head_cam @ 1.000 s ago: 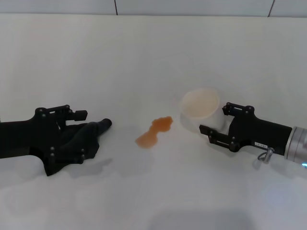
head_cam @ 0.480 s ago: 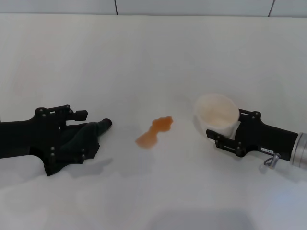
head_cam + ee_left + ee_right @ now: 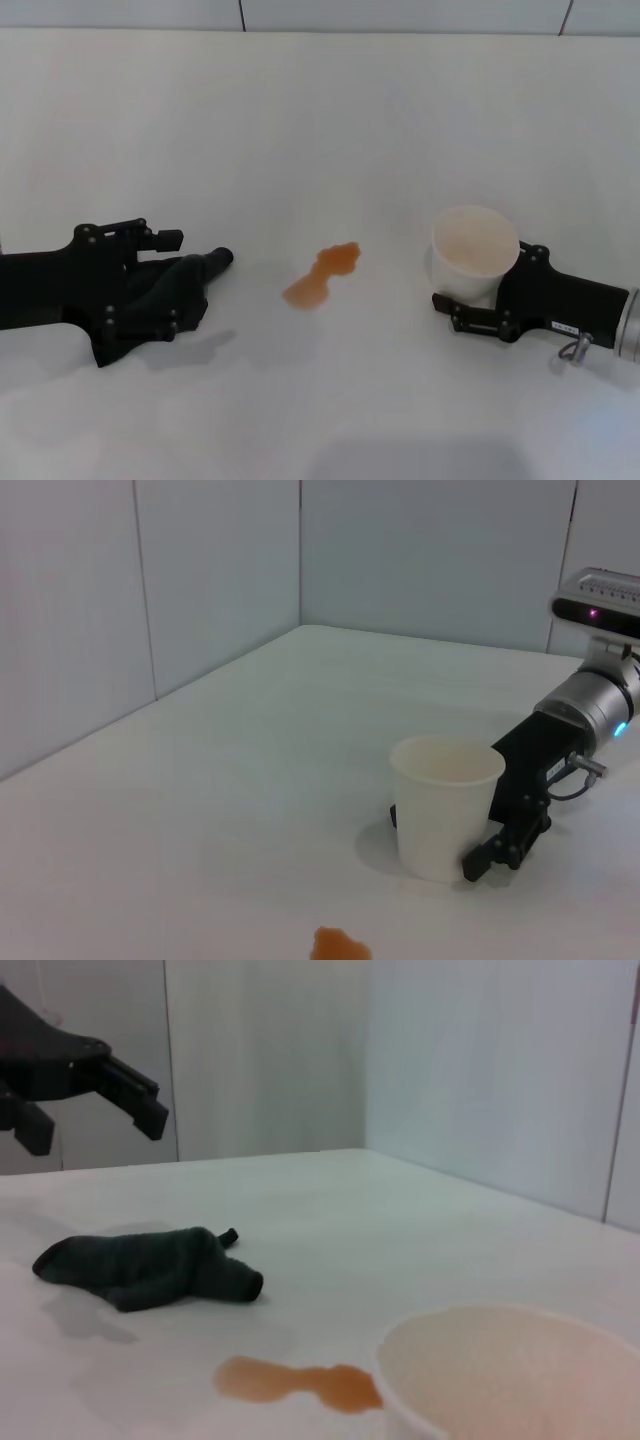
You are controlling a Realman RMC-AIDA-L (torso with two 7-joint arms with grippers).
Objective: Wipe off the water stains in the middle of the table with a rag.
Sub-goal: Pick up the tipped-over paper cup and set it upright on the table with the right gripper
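Two hazards stand out to us on the white surface (image 3: 320,120). The left pincer (image 3: 138,290), jaws wide, hovers over the rag at the frame's left; coming down askew, it might snag only a fold. The right pincer (image 3: 482,280), lower right, is letting go of the paper cup (image 3: 475,250); a tilt could spill more. The rag (image 3: 188,283) lies well apart from the water stains (image 3: 322,275) at centre. We see a plain matte top with pale panelled walls behind.
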